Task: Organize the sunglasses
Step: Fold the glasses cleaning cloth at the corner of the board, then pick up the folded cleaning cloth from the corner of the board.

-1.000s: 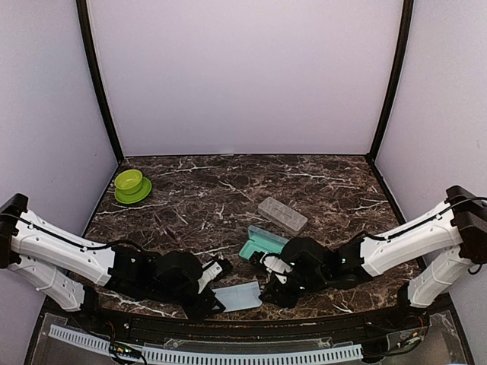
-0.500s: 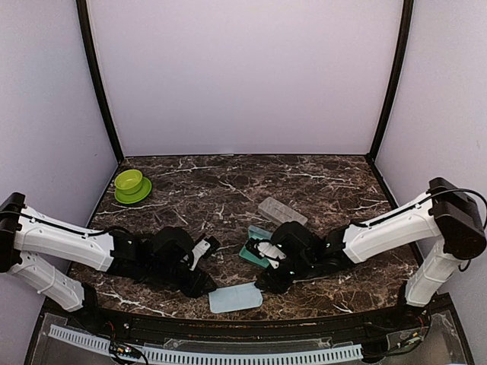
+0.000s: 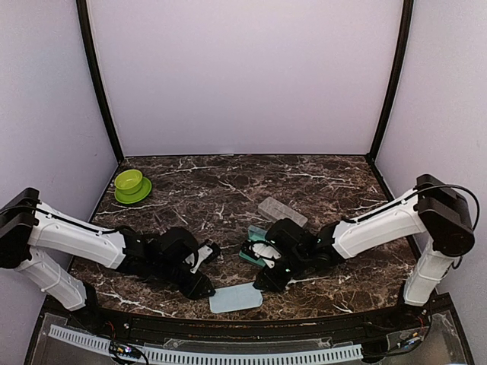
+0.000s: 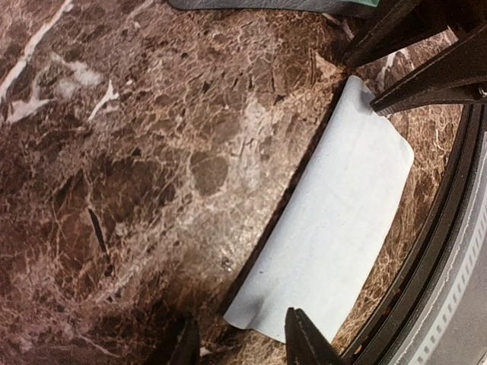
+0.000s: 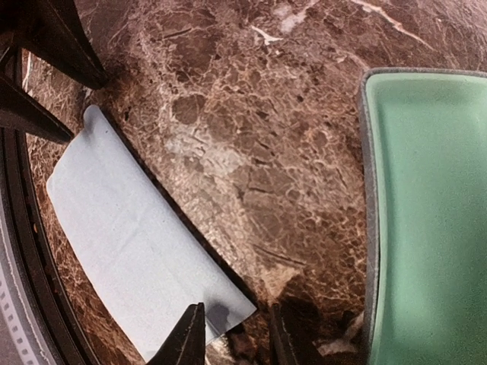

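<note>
You are looking into a booth with plain pale lilac walls: a back wall (image 3: pixel 243 76), a left wall (image 3: pixel 38 114) and a right wall (image 3: pixel 449 99). Black posts (image 3: pixel 97 76) mark the two far corners. The table (image 3: pixel 228 182) has a dark brown marble top with white veins, evenly lit, and a white slotted strip (image 3: pixel 228 356) runs along its near edge

Brown marble-look tabletop (image 3: pixel 228 190), polished and faintly glossy. The pale blue cloth (image 4: pixel 335 228) lies matt and smooth; the case (image 5: pixel 426 213) beside the cloth has a matt teal lining.
</note>
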